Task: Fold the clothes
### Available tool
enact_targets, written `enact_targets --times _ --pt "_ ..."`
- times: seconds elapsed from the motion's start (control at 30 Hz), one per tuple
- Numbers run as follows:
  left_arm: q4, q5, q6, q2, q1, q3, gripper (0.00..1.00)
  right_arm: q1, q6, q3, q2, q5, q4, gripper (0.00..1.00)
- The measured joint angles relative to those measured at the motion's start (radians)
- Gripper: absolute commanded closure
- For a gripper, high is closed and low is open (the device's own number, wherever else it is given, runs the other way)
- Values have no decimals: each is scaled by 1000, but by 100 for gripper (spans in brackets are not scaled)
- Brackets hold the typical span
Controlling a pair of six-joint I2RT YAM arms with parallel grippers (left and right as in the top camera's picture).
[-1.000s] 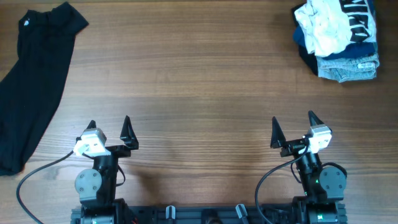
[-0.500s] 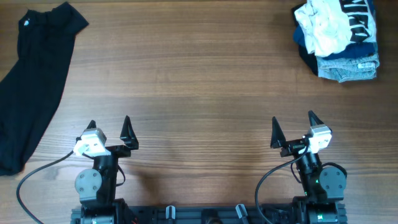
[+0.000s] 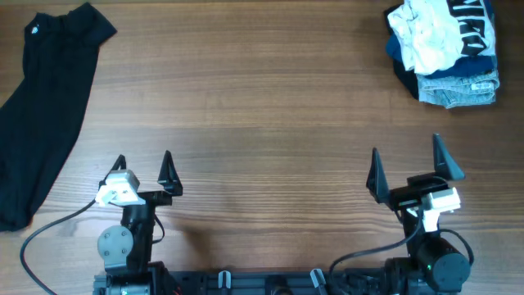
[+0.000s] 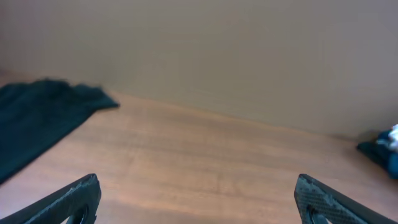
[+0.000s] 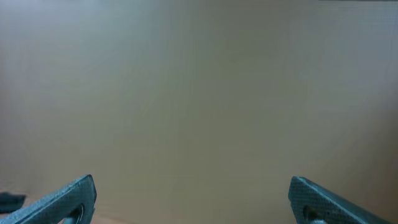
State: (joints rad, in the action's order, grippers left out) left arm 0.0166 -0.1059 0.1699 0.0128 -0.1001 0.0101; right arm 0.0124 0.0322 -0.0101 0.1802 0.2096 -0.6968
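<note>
A black garment (image 3: pixel 45 98) lies spread along the table's far left edge; it also shows in the left wrist view (image 4: pixel 37 118). A pile of clothes (image 3: pixel 446 49), white, navy and denim, sits at the far right corner. My left gripper (image 3: pixel 143 164) is open and empty near the front edge, its fingers wide apart in the left wrist view (image 4: pixel 199 202). My right gripper (image 3: pixel 407 160) is open and empty at the front right, raised and tilted up, so the right wrist view (image 5: pixel 193 196) shows mostly the wall.
The wooden table (image 3: pixel 262 115) stretches between the two garments. A beige wall (image 4: pixel 249 56) stands behind the table. A cable (image 3: pixel 49 229) loops by the left arm's base.
My right gripper has lifted and shifted right, and its fingers look wider apart and larger from overhead. The left arm and the clothes have not moved.
</note>
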Motion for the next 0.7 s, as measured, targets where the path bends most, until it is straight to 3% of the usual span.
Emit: enact_targets --times 0.17,0.4,0.6,0.7 --pt "127 -39 0 1 0 -1 0 0 26 -135 347 24 -108 0" --pt "74 -49 0 148 0 94 0 0 38 -623 900 275 -147 0" --pt "-27 -50 0 481 0 360 0 0 56 -949 1143 405 258 0" --pt "-190 -60 0 722 0 590 0 0 113 -1071 1197 441 454 0"
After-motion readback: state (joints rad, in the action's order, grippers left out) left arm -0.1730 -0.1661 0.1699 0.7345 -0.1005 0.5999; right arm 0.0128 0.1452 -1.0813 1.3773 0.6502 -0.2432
